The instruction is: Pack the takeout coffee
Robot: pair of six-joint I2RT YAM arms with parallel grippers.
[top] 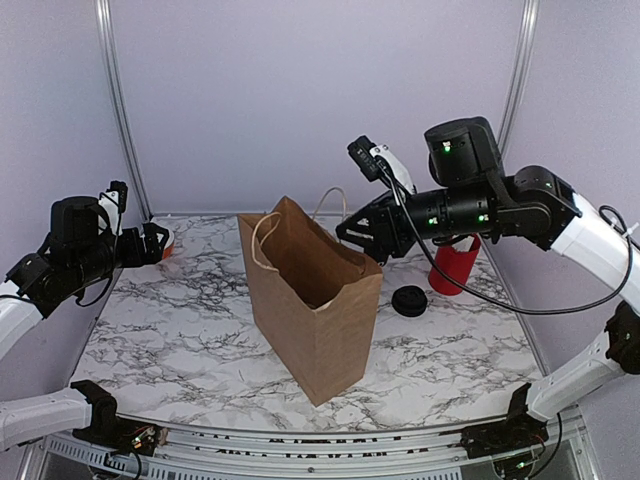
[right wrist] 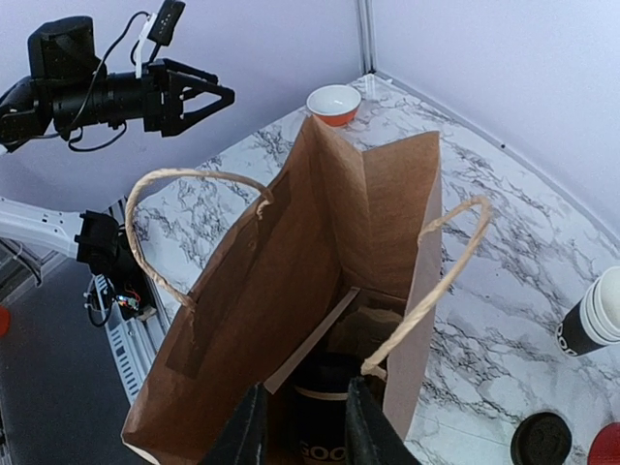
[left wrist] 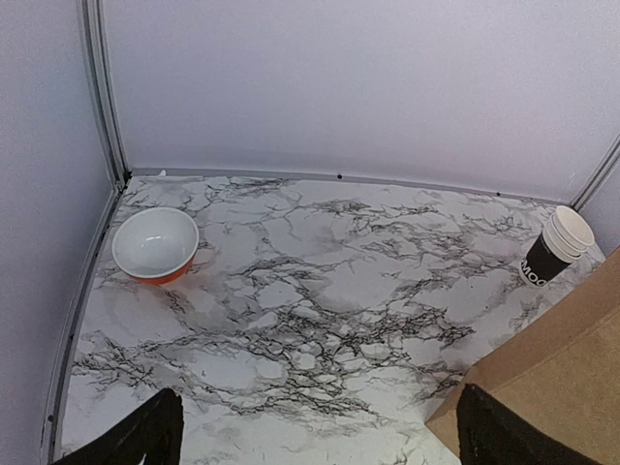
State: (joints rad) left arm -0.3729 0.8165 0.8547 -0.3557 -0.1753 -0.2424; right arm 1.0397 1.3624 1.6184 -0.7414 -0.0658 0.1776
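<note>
Right tool [right wrist: 307, 387], fingers [right wrist: 247, 431] well above the black paper cup [right wrist: 320, 436] upright inside the brown paper bag [right wrist: 291, 271], gripping nothing; black lid [right wrist: 541, 441] on the table [right wrist: 504, 291] right of bag, nearest this arm.

- Left arm [top: 40, 270]: black-and-white jointed arm, folded at the far left side. The elbow is low, and the forearm is raised and roughly level, aimed toward the centre.
- Left hand [top: 150, 243]: black, two-finger, held level and pointing right, with its jaws spread wide. In its own wrist view the fingers [left wrist: 145, 436] show only as dark tips at the bottom corners.
- Right arm [top: 560, 225]: black-and-white jointed arm, rising from the near right corner and bent at the elbow. The forearm reaches leftward toward the centre, and green lights are lit on its joints.
- Right hand [top: 358, 235]: black, two-finger, tipped down and leftward. The fingers [right wrist: 250, 431] are a little apart and near parallel; they grip nothing.
</note>
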